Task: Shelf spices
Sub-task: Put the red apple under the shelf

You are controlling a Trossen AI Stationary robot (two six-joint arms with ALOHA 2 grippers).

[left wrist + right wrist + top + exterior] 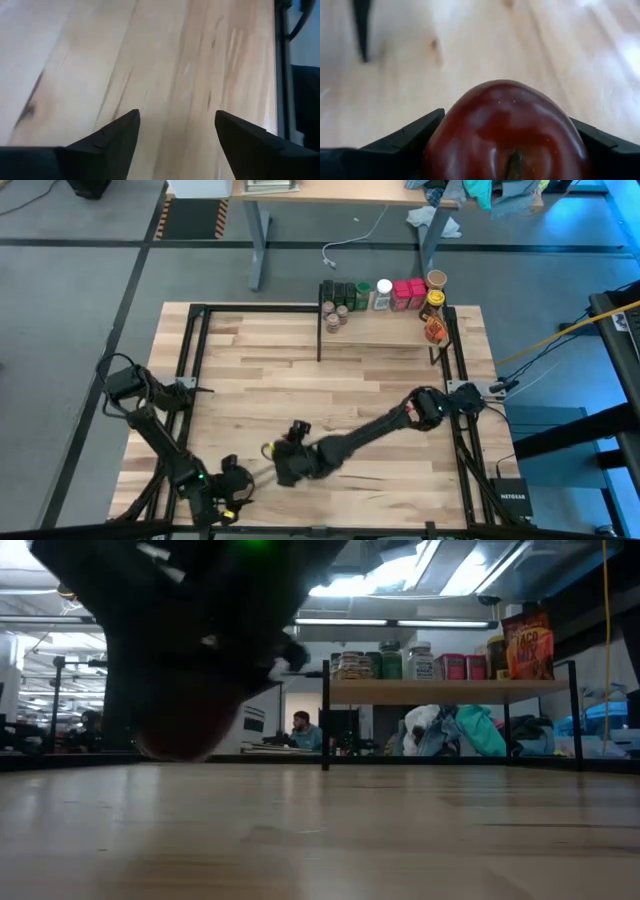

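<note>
The shelf (pixel 385 328) stands at the table's far right. The spices (pixel 385 295) stand in a row along its board, and an orange-red packet (pixel 527 645) leans at its right end. My right gripper (pixel 506 116) reaches across to the near middle of the table (pixel 283 463) and is shut on a dark red apple (pixel 507 130). In the low view the apple (pixel 178 743) shows under a dark mass. My left gripper (pixel 177 130) is open over bare planks at the near left (pixel 238 492), with nothing between its fingers. My right gripper pinches the apple between its two fingers, one on each of two opposite sides (pixel 440 145). The apple's stem hollow (pixel 512 162) faces back toward the wrist. The fingers slant down toward the tabletop. In the low view the apple's underside hangs just clear of the planks.
Black frame rails (pixel 195 350) run along the table's left, far and right sides. Bare planks (pixel 300 380) lie between the arms and the shelf. Beyond the far edge stands another desk (pixel 340 190), and a person (pixel 302 730) sits in the room behind.
</note>
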